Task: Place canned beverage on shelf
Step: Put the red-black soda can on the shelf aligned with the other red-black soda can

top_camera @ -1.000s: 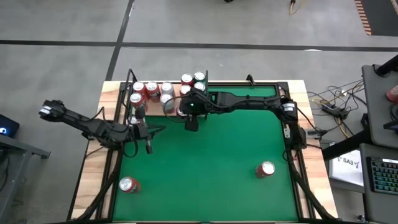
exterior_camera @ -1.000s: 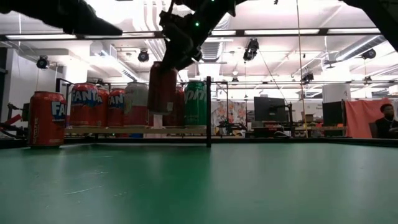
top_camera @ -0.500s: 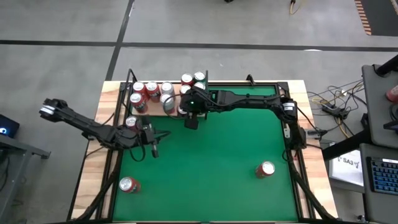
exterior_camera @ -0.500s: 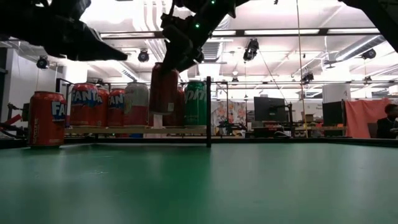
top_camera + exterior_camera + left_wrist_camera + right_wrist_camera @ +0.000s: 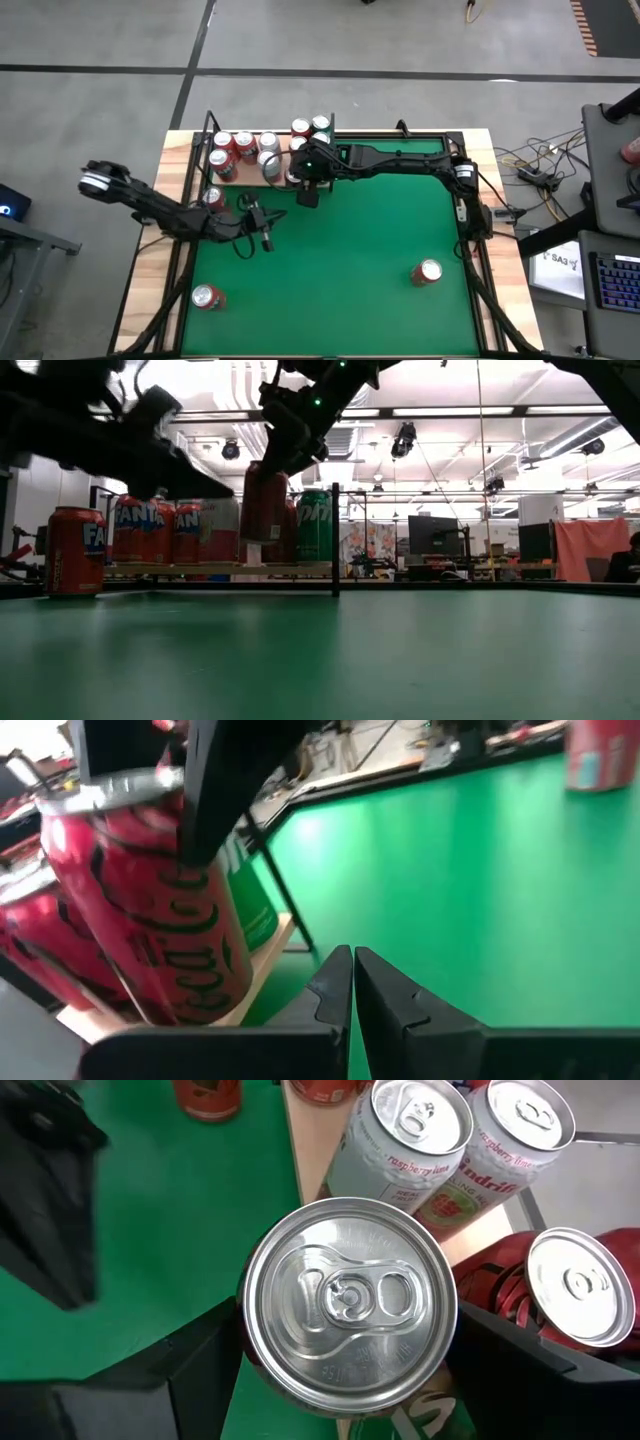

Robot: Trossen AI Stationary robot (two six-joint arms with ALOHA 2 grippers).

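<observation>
The shelf [image 5: 250, 172], a pale wood panel with thin black rods, stands at the table's far left and carries several cans. My right gripper [image 5: 298, 182] holds a dark red cola can [image 5: 262, 500], whose silver top [image 5: 348, 1305] fills the right wrist view. The can hangs over the shelf's near right edge [image 5: 272, 952]. My left gripper [image 5: 266, 238] is shut and empty above the green felt, near side of the shelf, with its fingertips [image 5: 352, 965] pointing past the held can. My right gripper pinches the cola can's upper side wall, just under the rim [image 5: 248, 1342], between its two fingers [image 5: 205, 1370], one on each opposite side. The fingers slant down from the table's right side. The can hangs a little tilted, its bottom [image 5: 260, 538] clear of the shelf board.
Orange soda cans [image 5: 135, 525], a green can [image 5: 314, 525] and pale cans [image 5: 400, 1150] crowd the shelf. Loose red cans stand on the felt at near left [image 5: 208, 296], near right [image 5: 428, 271] and beside the shelf [image 5: 212, 197]. A black rod [image 5: 335, 540] rises at the shelf's right end.
My left gripper, still shut, has sunk and gone toward the table's right edge, coming in near the held can. My right gripper and its can have kept still.
</observation>
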